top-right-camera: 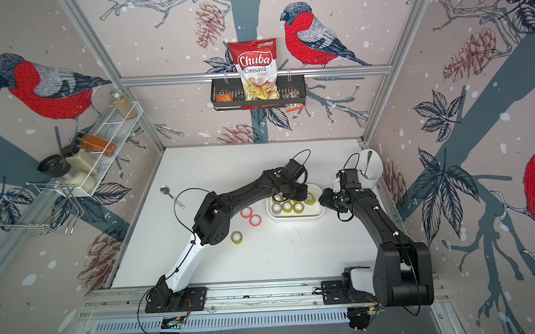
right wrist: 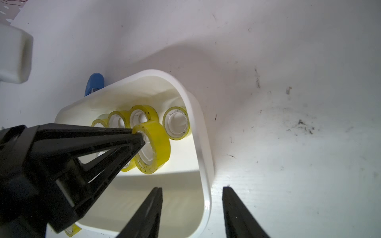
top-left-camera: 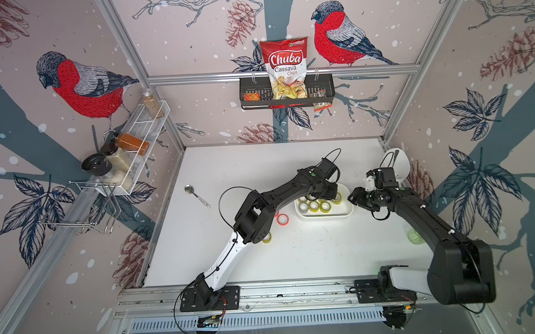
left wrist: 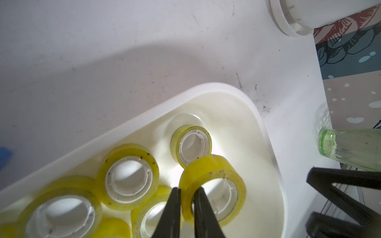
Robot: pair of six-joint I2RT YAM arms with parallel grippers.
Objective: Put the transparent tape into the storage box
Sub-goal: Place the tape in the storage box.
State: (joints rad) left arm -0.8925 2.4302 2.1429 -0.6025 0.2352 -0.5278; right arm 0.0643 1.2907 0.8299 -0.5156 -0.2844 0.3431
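**Releasing a pinched tape roll into the storage box**

On the robot's side of the storage box (top-right-camera: 295, 216), well apart from it, a loose roll (top-right-camera: 237, 237) of yellowish clear tape lies flat on the table (top-right-camera: 294, 258). Two red rolls (top-right-camera: 246, 212) lie between that roll and the box.

Over the box, toward the end on the right arm's side, the left claw (left wrist: 187, 191) pinches the wall of the transparent tape roll (left wrist: 214, 171). One finger sits inside the core and the other outside, pressed nearly together. The roll hangs tilted within the outline of the rim. Whether it touches the floor of the box cannot be told. Several stored rolls (left wrist: 123, 149) lie flat toward the opposite end, and one of them is just beside the held roll.

The right claw (right wrist: 192, 188) is spread and empty, just beside the same end of the box.

The step in hand appears to be the release. It would go best if the roll is lowered close to the bare floor and kept off its neighbour. The fingers should part only enough to free the wall. The claw should then lift straight up, so that the inner finger does not drag the core out with it.

Beyond the box stands the utensil cup (top-right-camera: 373, 170).
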